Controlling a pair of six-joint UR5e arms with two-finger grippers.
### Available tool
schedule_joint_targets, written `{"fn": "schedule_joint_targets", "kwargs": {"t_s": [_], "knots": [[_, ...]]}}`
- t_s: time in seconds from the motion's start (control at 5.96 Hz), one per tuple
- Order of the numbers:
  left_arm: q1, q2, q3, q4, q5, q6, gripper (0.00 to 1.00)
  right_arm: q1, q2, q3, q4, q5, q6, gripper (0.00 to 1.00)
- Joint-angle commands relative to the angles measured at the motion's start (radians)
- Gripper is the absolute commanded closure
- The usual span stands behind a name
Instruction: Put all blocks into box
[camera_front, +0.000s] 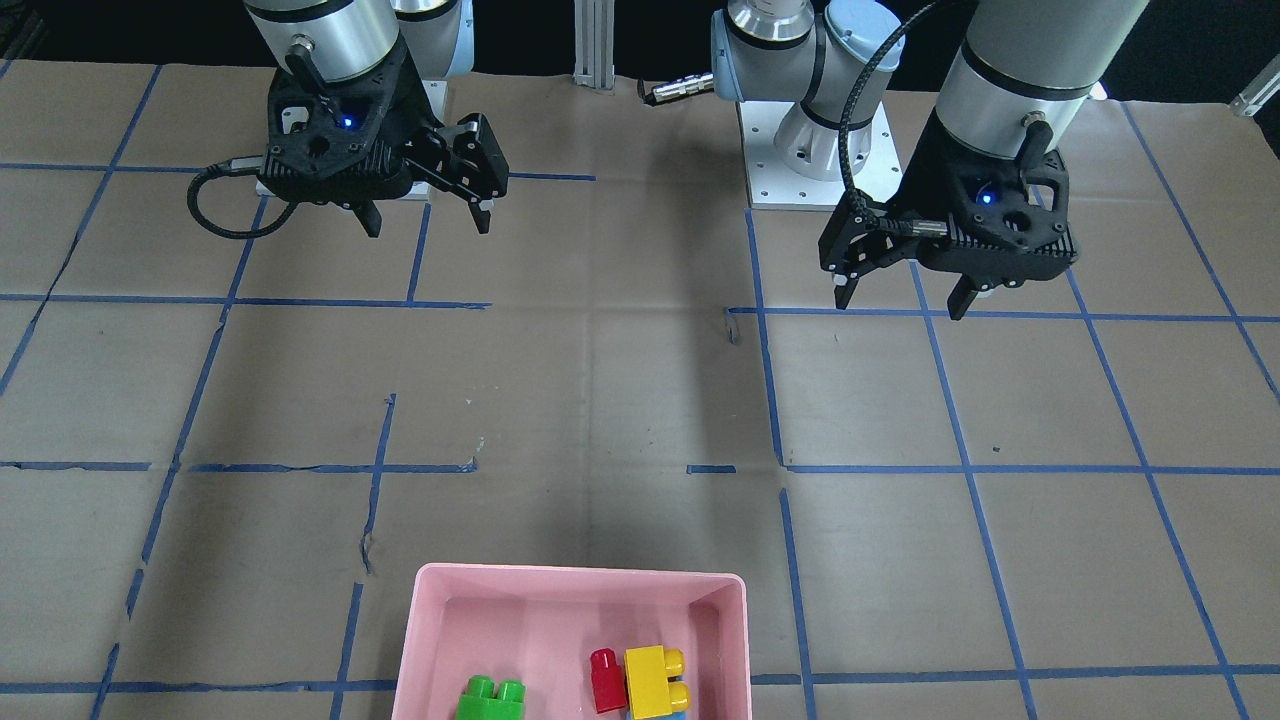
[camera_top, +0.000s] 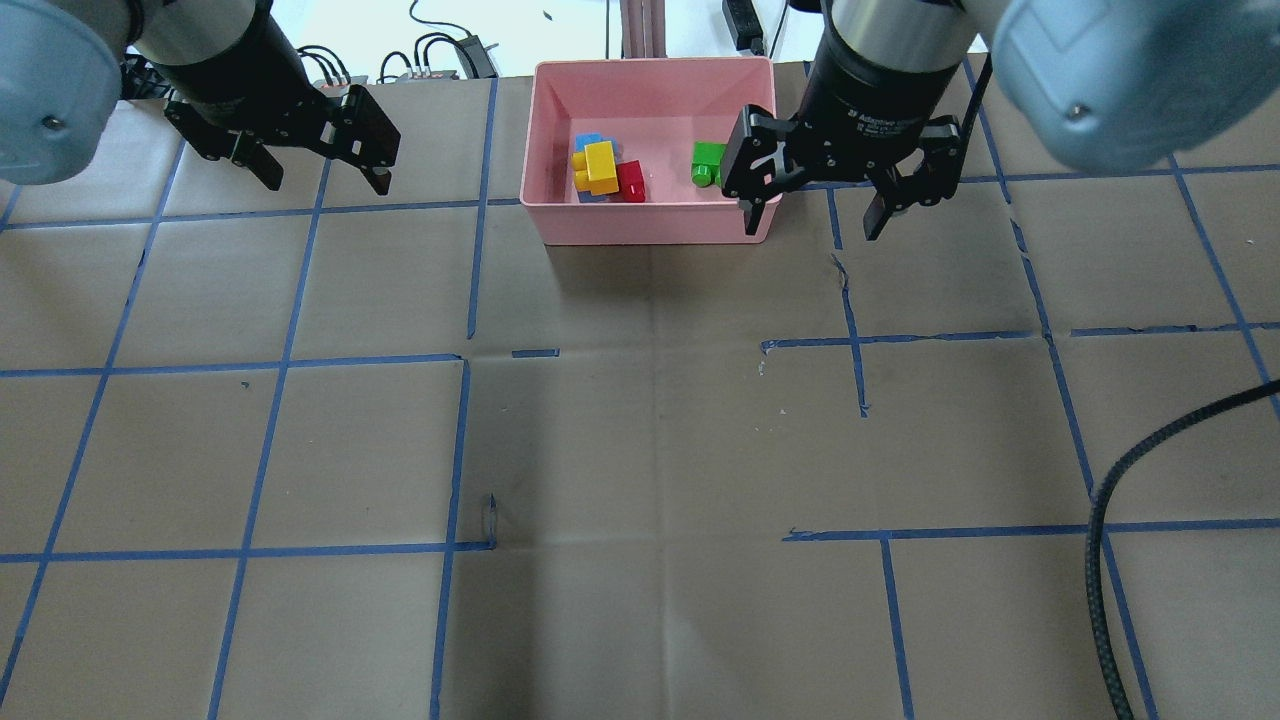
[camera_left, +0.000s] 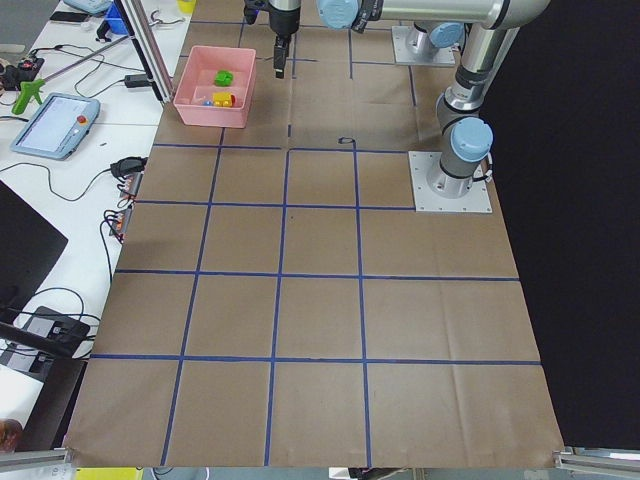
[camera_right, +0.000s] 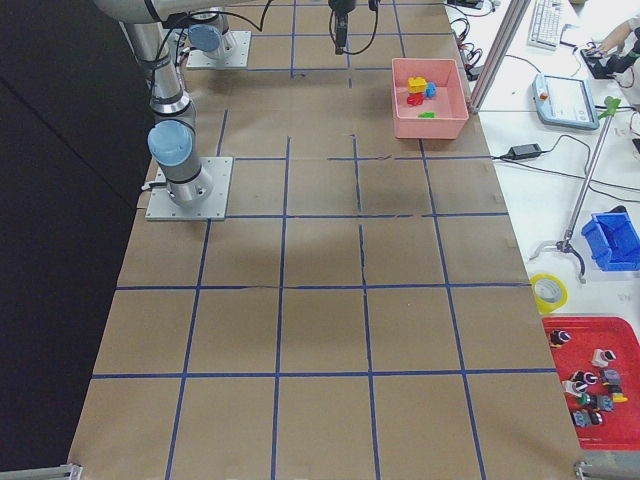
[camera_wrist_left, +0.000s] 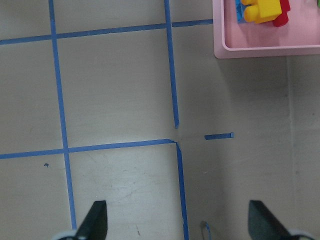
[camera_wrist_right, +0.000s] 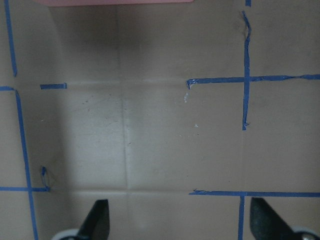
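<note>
The pink box (camera_top: 650, 226) stands at the far middle of the table and also shows in the front-facing view (camera_front: 575, 585). In it lie the green block (camera_top: 708, 160), the red block (camera_top: 631, 182), the yellow block (camera_top: 600, 167) and, partly under the yellow one, the light blue block (camera_top: 588, 142). My left gripper (camera_top: 327, 183) is open and empty, raised to the left of the box. My right gripper (camera_top: 813, 230) is open and empty, raised by the box's right front corner. The left wrist view shows a box corner (camera_wrist_left: 250, 50) with the yellow block (camera_wrist_left: 267, 10).
Brown paper with blue tape lines covers the table. A black cable (camera_top: 1110, 560) hangs at the near right. The arm bases (camera_front: 820, 150) stand on the robot's side. A bench with tablets and cables (camera_left: 55, 125) runs past the box's far side.
</note>
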Motion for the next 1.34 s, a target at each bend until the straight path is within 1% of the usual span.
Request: {"fn": "schedule_joint_targets", "kwargs": {"t_s": [0.0, 0.17, 0.5, 1.18], "knots": [[0.001, 0.002, 0.003, 0.0, 0.002, 0.014, 0.0, -0.002, -0.093, 0.112, -0.045, -0.065, 0.009, 0.01], [0.013, 0.0, 0.006, 0.0, -0.003, 0.034, 0.0, -0.021, -0.112, 0.1, -0.051, -0.067, 0.011, 0.0], [0.021, 0.002, 0.005, 0.0, -0.004, 0.034, 0.0, -0.018, -0.112, 0.083, -0.052, -0.065, 0.012, 0.0], [0.019, 0.002, 0.003, 0.0, -0.004, 0.034, 0.0, -0.016, -0.112, 0.083, -0.054, -0.061, 0.014, 0.0]]}}
